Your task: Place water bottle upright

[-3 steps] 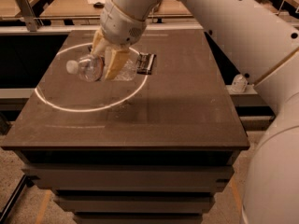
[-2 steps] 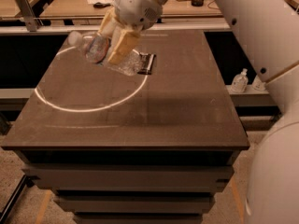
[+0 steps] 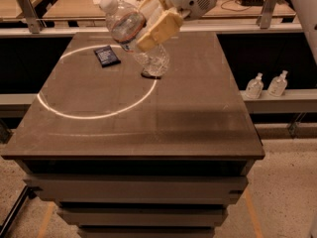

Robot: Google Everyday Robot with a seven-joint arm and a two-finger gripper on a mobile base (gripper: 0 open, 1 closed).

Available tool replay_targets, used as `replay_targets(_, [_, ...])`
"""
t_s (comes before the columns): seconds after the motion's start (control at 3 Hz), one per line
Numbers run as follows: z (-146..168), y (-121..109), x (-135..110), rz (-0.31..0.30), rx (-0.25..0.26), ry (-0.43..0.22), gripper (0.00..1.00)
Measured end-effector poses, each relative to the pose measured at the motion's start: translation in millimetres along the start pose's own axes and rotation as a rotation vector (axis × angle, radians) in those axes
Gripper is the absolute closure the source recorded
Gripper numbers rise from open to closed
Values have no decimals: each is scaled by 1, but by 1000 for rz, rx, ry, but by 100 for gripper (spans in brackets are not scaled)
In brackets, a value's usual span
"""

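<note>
Over the table (image 3: 198, 113), far side, tool (image 3: 143, 26) clamped mid-body on tilted water bottle (image 3: 124, 24), cap up-left.

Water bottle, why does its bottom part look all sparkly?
Camera view: light catches the crinkly clear plastic on the lower half of the water bottle, making bright glints; the same view is tinted warm orange all over; the tool clamps the tilted bottle at its label, over the far half of the table.

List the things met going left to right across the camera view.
A flat dark blue packet → tilted clear ribbed plastic water bottle, clamped in the gripper over the table → two small clear pump-top bottles on the ledge.
</note>
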State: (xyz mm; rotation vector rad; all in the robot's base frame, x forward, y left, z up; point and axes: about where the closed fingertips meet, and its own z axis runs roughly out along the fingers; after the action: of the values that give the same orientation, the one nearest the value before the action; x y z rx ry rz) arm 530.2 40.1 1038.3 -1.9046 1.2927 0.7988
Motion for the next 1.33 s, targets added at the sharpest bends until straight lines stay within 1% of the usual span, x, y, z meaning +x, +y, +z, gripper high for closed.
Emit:
replay_targets(0.33, [3, -2, -1, -4, 0, 1, 100])
replay_targets(0.67, [5, -1, -6, -6, 35, -99, 100])
replay_targets(1.0, [9, 19, -28, 50, 101, -324, 100])
replay_targets(1.33, [10, 32, -26, 167, 183, -397, 100])
